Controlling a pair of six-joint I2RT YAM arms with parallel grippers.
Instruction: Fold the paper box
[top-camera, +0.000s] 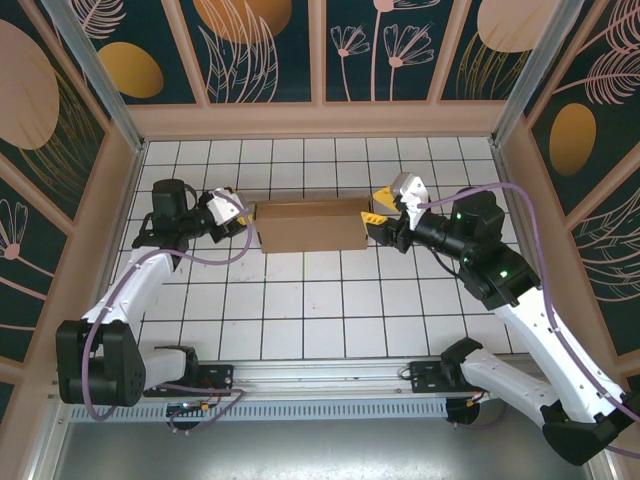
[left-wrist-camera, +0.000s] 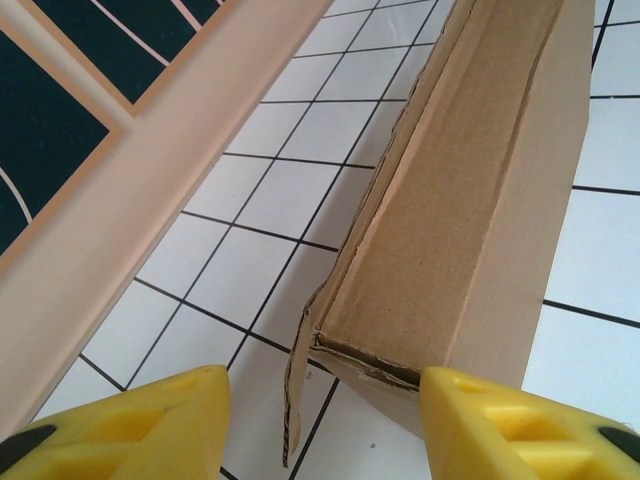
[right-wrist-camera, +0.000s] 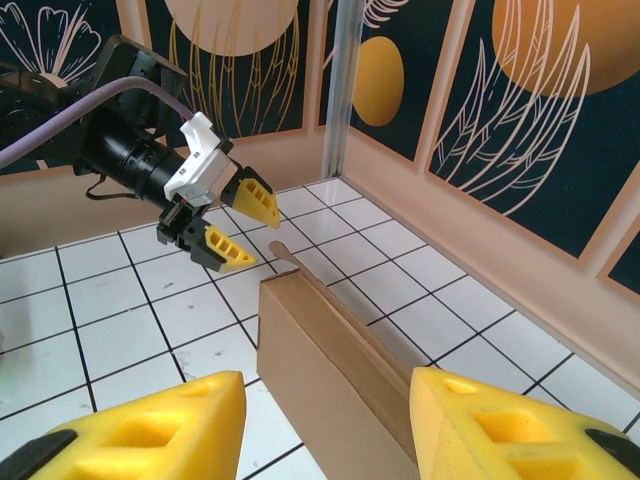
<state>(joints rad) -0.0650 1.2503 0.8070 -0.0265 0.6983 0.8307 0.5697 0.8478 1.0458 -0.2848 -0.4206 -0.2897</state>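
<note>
Left hand (left-wrist-camera: 325, 420): fingers apart, straddling the left end of the paper box (top-camera: 310, 227), nothing clamped. A loose end flap (left-wrist-camera: 290, 400) stands ajar between them. Right hand (top-camera: 378, 205): fingers apart around the right end, no clamp that I can see. The box lies lengthwise left-to-right on the far half of the tabletop (top-camera: 300, 310), between both hands. The step looks like tucking that flap. I'd brace the right end, then bring the left fingers in square so the flap slides inside the wall without buckling.
</note>
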